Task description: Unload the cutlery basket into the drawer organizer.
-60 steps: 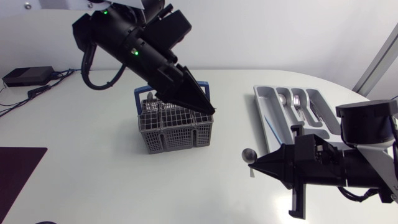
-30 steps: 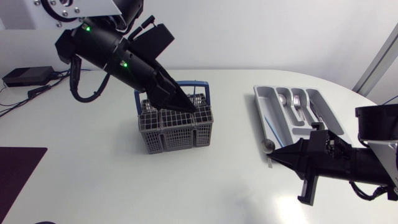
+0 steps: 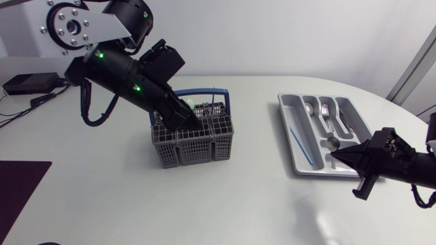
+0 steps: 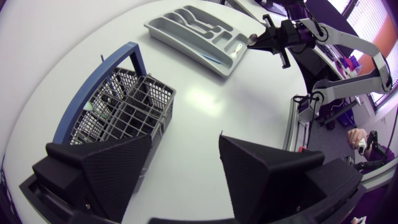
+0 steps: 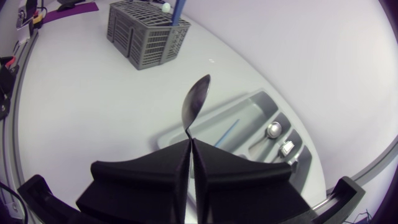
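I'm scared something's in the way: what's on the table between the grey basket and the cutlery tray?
Nothing. In the head view the white table is bare between the basket and the tray.

Light bright, even, diffuse. Pale glare patches on glossy white table [image 3: 102,197]; grey mesh cutlery basket [image 3: 193,146] casts faint soft shadow.

A white table [image 3: 225,204] carries a dark purple mat [image 3: 19,187] lying flat by its left edge. Farther back there is a small black box [image 3: 30,83] with cables.
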